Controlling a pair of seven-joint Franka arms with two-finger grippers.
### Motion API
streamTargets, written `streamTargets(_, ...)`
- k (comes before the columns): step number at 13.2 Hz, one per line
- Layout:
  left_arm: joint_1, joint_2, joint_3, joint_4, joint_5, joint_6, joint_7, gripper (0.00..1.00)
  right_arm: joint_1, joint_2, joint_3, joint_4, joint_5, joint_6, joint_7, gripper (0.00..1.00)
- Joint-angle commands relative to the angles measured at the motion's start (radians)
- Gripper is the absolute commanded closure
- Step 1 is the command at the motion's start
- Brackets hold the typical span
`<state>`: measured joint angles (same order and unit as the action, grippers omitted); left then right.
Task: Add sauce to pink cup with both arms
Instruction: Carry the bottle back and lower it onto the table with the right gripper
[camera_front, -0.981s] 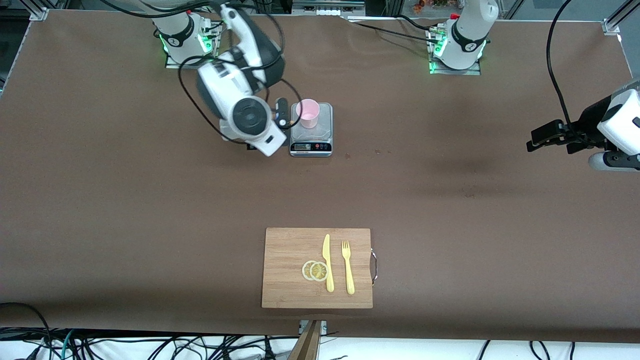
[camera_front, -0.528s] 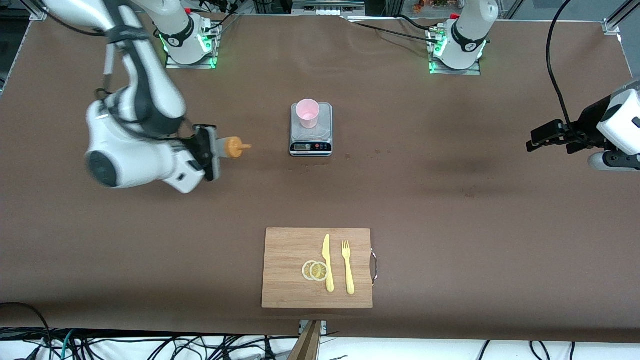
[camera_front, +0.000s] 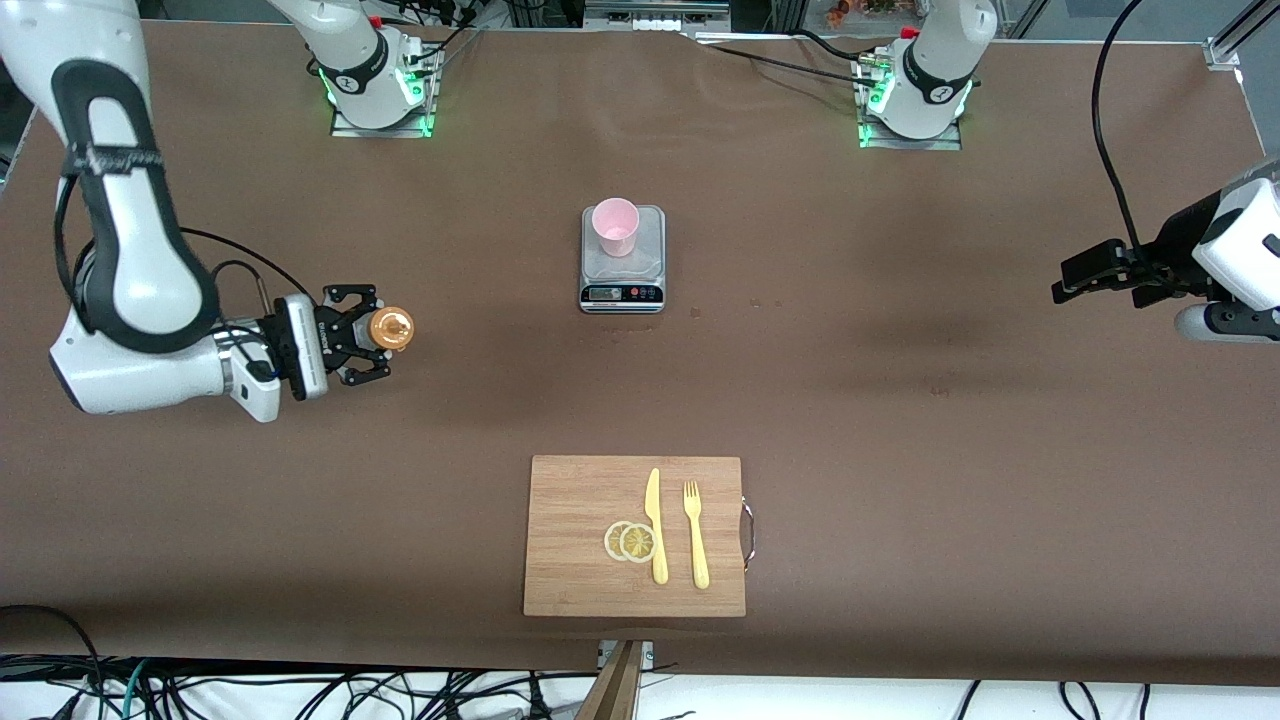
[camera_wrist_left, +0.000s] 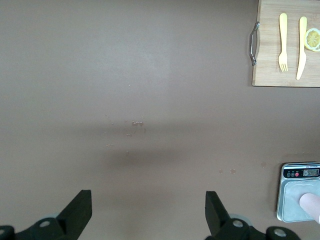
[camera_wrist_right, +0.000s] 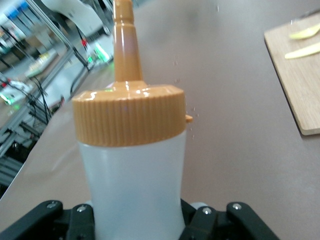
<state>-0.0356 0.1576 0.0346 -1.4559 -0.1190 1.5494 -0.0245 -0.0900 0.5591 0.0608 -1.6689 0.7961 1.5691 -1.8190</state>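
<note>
1. One bottle of sauce (camera_front: 389, 328), one pink cup (camera_front: 614, 226), one scale (camera_front: 622, 262), one board (camera_front: 634, 535), one knife (camera_front: 655, 526), one fork (camera_front: 695, 534), two lemon slices (camera_front: 630, 541) and two arms are showing on the table (camera_front: 900, 420).
2. The right claw (camera_front: 362, 348) is gripping the sauce, clenched on its whitish body (camera_wrist_right: 137, 185), over bare table toward the right arm's end, well apart from the cup.
3. The bottle is pointing its orange nozzle (camera_wrist_right: 123, 42) up toward the front camera, so only the orange cap is showing there; its long axis is running roughly upright, across the claw's pointing direction.
4. The cup is standing upright on the scale, mouth up, near the middle of the platform.
5. The left claw (camera_front: 1085, 272) is waiting over the table's edge at the left arm's end, its fingers (camera_wrist_left: 80, 212) spread wide and released, holding nothing.
6. Open brown table is lying between the right claw and the scale, and wide bare room is stretching between the scale and the left claw.
7. The board is sitting near the table's edge closest to the front camera, nearer than the scale, its metal handle (camera_front: 747, 532) toward the left arm's end; knife and fork are lying side by side on it, the slices overlapping beside the knife.
</note>
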Motion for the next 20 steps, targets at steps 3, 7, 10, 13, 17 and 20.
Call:
streamTargets(3, -0.003, 0.033, 0.001, 0.072, 0.013, -0.026, 0.02, 0.0, -0.054, 0.126, -0.111, -0.037, 0.208, -0.197, -0.366, 0.85)
streamTargets(7, -0.003, 0.033, 0.001, 0.072, 0.021, -0.026, 0.02, 0.0, -0.071, 0.232, -0.174, -0.04, 0.247, -0.302, -0.601, 0.85)
streamTargets(10, -0.003, 0.033, 0.002, 0.072, 0.024, -0.025, 0.02, 0.0, -0.074, 0.283, -0.187, -0.057, 0.249, -0.301, -0.692, 0.85)
streamTargets(13, -0.003, 0.033, 0.001, 0.074, 0.024, -0.025, 0.021, 0.0, -0.071, 0.304, -0.191, -0.055, 0.244, -0.29, -0.709, 0.83)
streamTargets(17, -0.003, 0.033, 0.001, 0.074, 0.025, -0.025, 0.021, 0.0, -0.065, 0.306, -0.216, -0.048, 0.227, -0.278, -0.706, 0.0)
streamTargets(20, -0.003, 0.034, 0.001, 0.074, 0.024, -0.025, 0.021, 0.0, -0.062, 0.306, -0.217, -0.043, 0.198, -0.278, -0.7, 0.0)
